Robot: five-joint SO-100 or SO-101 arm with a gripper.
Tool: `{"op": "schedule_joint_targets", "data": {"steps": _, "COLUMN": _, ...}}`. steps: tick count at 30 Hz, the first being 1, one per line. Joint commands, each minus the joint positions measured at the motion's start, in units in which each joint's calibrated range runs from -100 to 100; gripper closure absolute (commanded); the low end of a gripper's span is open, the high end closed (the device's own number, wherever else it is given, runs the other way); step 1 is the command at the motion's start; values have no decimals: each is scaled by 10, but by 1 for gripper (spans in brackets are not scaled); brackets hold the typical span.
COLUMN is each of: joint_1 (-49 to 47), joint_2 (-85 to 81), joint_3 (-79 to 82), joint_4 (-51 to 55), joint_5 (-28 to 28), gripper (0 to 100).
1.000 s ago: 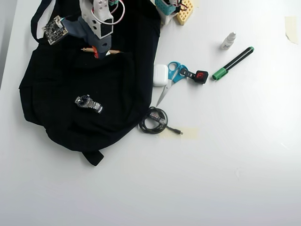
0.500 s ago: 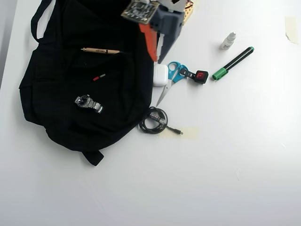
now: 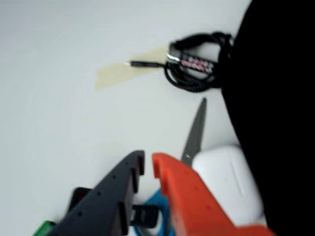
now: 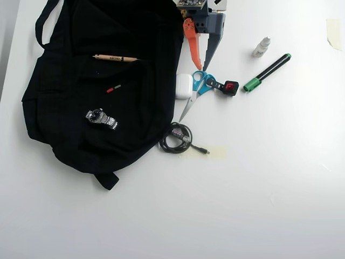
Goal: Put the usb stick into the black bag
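on the black bag [image 4: 64,108], well left of the tool [image 4: 200,60] in the overhead view, lies the usb stick [image 4: 113,88], long axis slanted; the tool's jaws stand slightly apart, empty.

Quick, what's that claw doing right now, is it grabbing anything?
Gripper: slightly open, holding nothing; it hangs above the scissors, with their blue handle and a small black object showing between its orange and black fingers.

no legible text, labels, brands or numbers on anything in either view
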Motion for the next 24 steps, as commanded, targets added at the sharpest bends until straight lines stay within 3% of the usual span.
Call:
{"op": "schedule_joint_targets", "data": {"steps": 1, "joint_1": -1, "joint_2": -88, "joint_3": 63, "joint_4": 2, "joint_5": 4, "gripper": 98}}
{"op": "schedule_joint_targets", "data": {"steps": 10, "joint_1": 17, "joint_2": -113, "joint_3": 165, "joint_4": 27, "joint_5": 3, "gripper": 98}}
{"op": "schedule_joint_targets", "data": {"steps": 20, "joint_1": 51, "joint_2": -113, "joint_3": 165, "joint_4": 155, "joint_5": 4, "gripper": 98}}
{"op": "schedule_joint_targets", "data": {"steps": 24, "joint_1": 51, "joint_2": -113, "joint_3": 165, "joint_4": 194, "joint_5": 62, "gripper": 98}}
